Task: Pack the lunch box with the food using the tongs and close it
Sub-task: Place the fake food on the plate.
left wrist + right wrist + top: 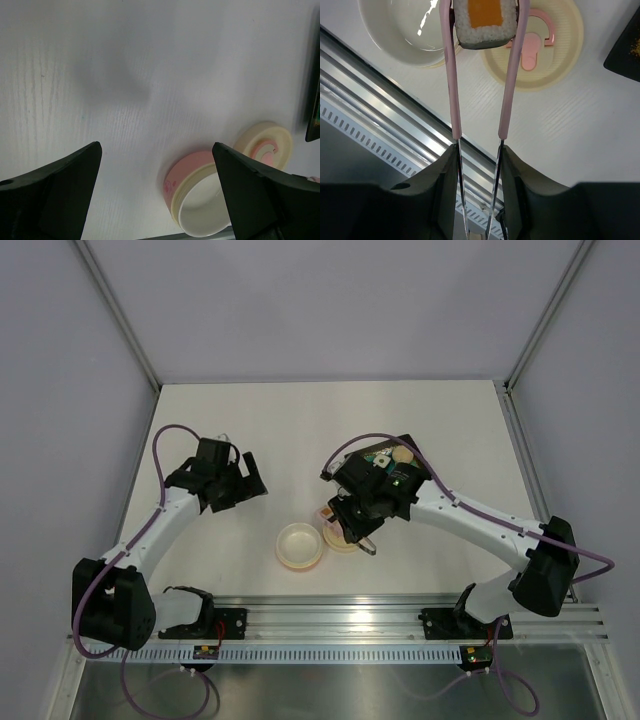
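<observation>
The tongs (453, 75), thin with pink arms, are held in my shut right gripper (477, 167) and pinch one food piece (480, 22), a white block with an orange centre. That piece hangs over the gap between the open cream lunch box (402, 27) and its lid (547, 60), which lies flat with a pink mark. From above, the lunch box (299, 545) sits near the front edge with the lid (346, 541) just right of it, under my right gripper (360, 534). My left gripper (238, 480) hovers open and empty, to the left behind the lunch box (200, 195).
A dark tray (412, 462) behind my right arm holds a beige ball (402, 453). The metal rail (400, 612) runs along the table's front edge, close to the lunch box. Grey walls enclose the back and sides.
</observation>
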`<move>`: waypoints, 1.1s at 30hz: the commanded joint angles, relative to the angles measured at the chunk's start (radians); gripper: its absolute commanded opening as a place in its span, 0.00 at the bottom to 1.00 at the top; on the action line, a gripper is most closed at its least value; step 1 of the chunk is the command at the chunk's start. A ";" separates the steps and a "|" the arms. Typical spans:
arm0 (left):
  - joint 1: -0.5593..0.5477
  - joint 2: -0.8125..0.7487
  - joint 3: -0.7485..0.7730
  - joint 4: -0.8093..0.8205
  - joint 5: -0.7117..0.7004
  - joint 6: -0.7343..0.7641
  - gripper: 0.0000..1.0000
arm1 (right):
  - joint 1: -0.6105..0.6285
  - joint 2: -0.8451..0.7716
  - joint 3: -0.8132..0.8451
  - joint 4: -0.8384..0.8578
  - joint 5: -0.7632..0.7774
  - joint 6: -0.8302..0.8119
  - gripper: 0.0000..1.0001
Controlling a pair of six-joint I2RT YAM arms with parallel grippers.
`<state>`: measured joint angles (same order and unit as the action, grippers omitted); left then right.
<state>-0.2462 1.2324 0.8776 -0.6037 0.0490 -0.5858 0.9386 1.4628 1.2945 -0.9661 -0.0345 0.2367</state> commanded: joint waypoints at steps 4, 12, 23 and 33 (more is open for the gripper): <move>0.005 -0.022 0.047 0.005 0.014 -0.008 0.96 | 0.043 -0.022 0.008 0.055 -0.019 -0.034 0.04; 0.012 -0.042 0.058 -0.005 0.003 -0.011 0.97 | 0.133 0.017 0.035 0.073 -0.027 -0.039 0.04; 0.018 -0.044 0.044 -0.010 -0.008 -0.002 0.97 | 0.190 0.102 0.032 0.118 -0.016 -0.039 0.07; 0.019 -0.022 0.058 -0.013 -0.009 0.000 0.97 | 0.190 0.149 0.037 0.144 -0.024 -0.048 0.27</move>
<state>-0.2317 1.2076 0.8845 -0.6323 0.0456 -0.5880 1.1213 1.6066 1.2968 -0.8719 -0.0467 0.2119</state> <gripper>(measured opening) 0.973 0.424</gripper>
